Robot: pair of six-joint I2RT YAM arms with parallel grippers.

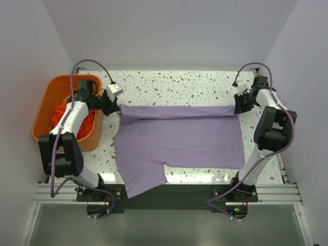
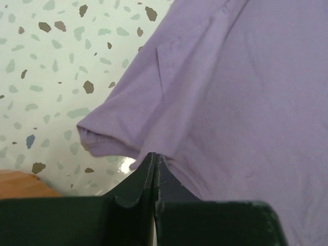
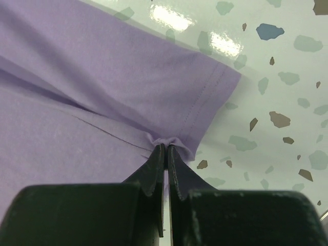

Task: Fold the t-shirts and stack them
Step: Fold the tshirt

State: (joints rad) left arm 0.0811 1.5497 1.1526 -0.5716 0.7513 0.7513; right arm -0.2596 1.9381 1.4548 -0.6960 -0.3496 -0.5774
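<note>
Your left gripper (image 2: 155, 158) and right gripper (image 3: 166, 147) are each clamped tight on one end of the far fold of the lavender t-shirt (image 1: 179, 141), which lies spread on the table (image 1: 169, 87). The cloth is light and limp and will sag; grip it at the corners. The left pinch appears slight.

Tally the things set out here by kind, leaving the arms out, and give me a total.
T-shirts: 2 (lavender t-shirt spread out; orange-red t-shirt in the basket)
Baskets: 1 (orange basket)
Total: 3
</note>
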